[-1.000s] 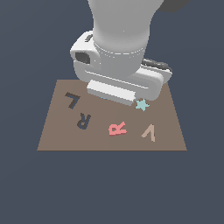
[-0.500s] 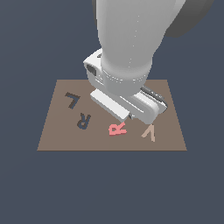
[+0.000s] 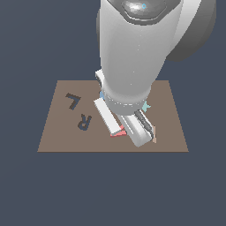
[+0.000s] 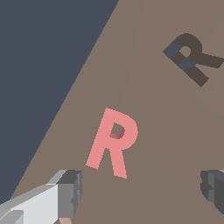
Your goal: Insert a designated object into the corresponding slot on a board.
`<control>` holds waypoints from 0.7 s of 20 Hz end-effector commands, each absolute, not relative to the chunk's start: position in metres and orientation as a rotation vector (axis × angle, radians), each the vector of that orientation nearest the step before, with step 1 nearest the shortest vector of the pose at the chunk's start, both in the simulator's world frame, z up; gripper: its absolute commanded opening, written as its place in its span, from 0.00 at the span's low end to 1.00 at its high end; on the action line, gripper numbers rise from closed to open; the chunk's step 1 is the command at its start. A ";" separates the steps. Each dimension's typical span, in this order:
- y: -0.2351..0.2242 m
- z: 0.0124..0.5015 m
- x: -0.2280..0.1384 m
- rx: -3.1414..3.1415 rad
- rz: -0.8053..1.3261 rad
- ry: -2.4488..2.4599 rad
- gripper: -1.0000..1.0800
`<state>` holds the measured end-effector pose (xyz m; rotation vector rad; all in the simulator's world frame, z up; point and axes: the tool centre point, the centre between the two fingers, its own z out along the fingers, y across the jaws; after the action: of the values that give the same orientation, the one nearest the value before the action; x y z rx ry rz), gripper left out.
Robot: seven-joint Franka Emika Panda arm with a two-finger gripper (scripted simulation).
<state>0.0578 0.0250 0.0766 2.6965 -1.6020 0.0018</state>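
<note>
The arm had swung across the board (image 3: 53, 132) over the preceding second and come down: one second earlier its hand sat above the board's far middle, with the pink R fully exposed; half a second earlier it had moved nearer but not yet covered the piece; at this moment the gripper (image 3: 130, 130) stood low over it, and in the exterior view only a sliver of the pink R (image 3: 117, 133) showed from under the hand. The R itself had not shifted; it lay flat on the board near the front edge, right of centre in the exterior view. The wrist view showed the pink R (image 4: 113, 142) unobstructed, with the gripper (image 4: 142, 192) open wide, one finger (image 4: 68, 192) on one side of the letter's foot and the other finger (image 4: 214, 190) well apart on the opposite side. Neither finger touched the piece. The letter lay nearer the first finger than the second, so the grasp was judged not quite centred. The slot (image 3: 84, 121), a dark R-shaped recess, remained empty at about 9 o'clock from the piece in the exterior view, with the L recess (image 3: 73, 100) beyond it at about 10 o'clock. In the wrist view the slot (image 4: 192, 59) was turned differently from the piece, so a rotation appeared necessary before insertion. The approach appeared largely done; descent, closing, lifting and transfer remained.
</note>
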 end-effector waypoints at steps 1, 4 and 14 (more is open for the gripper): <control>0.024 0.071 0.063 2.632 0.002 -1.708 0.96; 0.023 0.065 0.068 2.566 0.002 -1.808 0.96; 0.018 0.052 0.079 2.412 0.000 -2.012 0.96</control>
<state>0.0773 0.0189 0.0529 2.4304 -1.9891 0.0002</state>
